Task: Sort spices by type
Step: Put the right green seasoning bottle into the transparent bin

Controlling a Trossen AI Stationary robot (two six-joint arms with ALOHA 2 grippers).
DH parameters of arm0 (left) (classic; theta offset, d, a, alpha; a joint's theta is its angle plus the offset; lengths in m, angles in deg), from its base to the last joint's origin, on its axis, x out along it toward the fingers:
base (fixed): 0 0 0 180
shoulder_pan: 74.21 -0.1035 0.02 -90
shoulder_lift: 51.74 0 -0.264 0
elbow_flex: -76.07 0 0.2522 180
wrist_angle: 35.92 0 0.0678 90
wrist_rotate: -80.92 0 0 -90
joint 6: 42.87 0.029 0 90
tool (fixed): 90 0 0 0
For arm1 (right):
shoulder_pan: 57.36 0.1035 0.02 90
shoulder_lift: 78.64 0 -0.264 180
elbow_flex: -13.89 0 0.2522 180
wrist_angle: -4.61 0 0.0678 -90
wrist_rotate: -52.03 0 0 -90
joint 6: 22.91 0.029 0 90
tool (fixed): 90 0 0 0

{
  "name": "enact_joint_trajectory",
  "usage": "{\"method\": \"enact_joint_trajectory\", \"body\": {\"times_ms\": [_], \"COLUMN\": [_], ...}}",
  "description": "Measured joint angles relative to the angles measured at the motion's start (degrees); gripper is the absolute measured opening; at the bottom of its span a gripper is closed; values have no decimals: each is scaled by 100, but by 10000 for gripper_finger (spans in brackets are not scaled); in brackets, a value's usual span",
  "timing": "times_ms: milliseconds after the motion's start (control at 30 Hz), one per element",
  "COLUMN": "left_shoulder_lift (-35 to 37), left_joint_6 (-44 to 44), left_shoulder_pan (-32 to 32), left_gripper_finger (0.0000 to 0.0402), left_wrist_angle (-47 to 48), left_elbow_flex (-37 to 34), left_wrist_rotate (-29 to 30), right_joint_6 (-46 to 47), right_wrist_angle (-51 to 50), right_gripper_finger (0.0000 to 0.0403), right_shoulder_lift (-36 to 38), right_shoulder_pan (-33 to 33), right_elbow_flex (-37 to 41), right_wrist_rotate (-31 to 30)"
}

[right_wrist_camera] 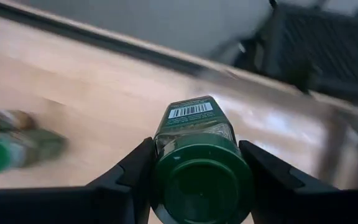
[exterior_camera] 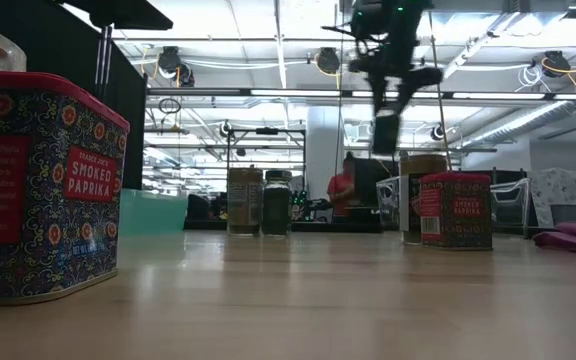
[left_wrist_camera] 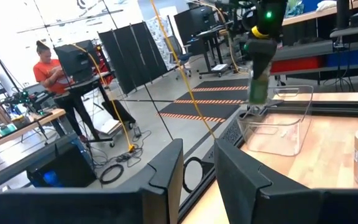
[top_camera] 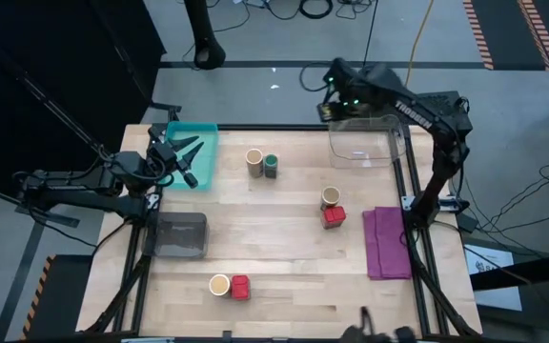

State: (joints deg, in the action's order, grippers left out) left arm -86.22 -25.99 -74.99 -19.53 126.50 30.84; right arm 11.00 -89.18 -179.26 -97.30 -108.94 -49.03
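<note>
My right gripper [right_wrist_camera: 199, 152] is shut on a green-lidded spice jar [right_wrist_camera: 197, 168], high above the table's far edge beside the clear bin [top_camera: 365, 143]; the left wrist view shows the jar [left_wrist_camera: 258, 84] hanging over that bin. My left gripper [top_camera: 189, 157] hovers open over the teal tray [top_camera: 203, 138]. Standing on the table are three pairs: a tan jar [top_camera: 254, 162] with a green-lidded jar [top_camera: 271, 166], a tan jar [top_camera: 330, 197] with a red tin [top_camera: 334, 217], and a tan jar [top_camera: 219, 285] with a red tin [top_camera: 240, 287]. My right gripper pinches the green-lidded jar between its two fingers [right_wrist_camera: 132, 171], one on each side of the jar's top end just below the lid [right_wrist_camera: 166, 140]. The fingers come from above, pointing down along the jar. The jar hangs upright, lifted clear, lid toward the wrist.
A grey bin [top_camera: 179, 235] sits near the table's left edge, and a purple cloth [top_camera: 387, 241] lies along the right edge. In the low view a red paprika tin [exterior_camera: 43, 180] stands close to the camera. Bare wood shows at the table's middle. A person [left_wrist_camera: 48, 71] stands beyond the table.
</note>
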Motion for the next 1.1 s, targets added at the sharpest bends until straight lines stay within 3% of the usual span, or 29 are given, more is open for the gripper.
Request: {"method": "enact_joint_trajectory", "body": {"times_ms": [167, 367, 733, 1100], "left_shoulder_lift": [0, 0, 0, -1], "left_joint_6": [1, 2, -2, -9], "left_shoulder_pan": [-1, -1, -1, -2], "left_gripper_finger": [97, 97, 97, 97], "left_wrist_angle": [78, 84, 174, 293], "left_elbow_flex": [0, 0, 0, 0], "left_wrist_rotate": [0, 0, 0, 1], "right_joint_6": [-11, -257, -766, -843], "right_wrist_angle": [-1033, -903, -279, 1159], "right_gripper_finger": [171, 171, 171, 171], "right_shoulder_lift": [-9, -13, -28, -15], "right_shoulder_pan": [-692, -1275, -1837, -1934], "right_elbow_flex": [2, 55, 995, 1678], "right_wrist_rotate": [70, 402, 840, 1162]}}
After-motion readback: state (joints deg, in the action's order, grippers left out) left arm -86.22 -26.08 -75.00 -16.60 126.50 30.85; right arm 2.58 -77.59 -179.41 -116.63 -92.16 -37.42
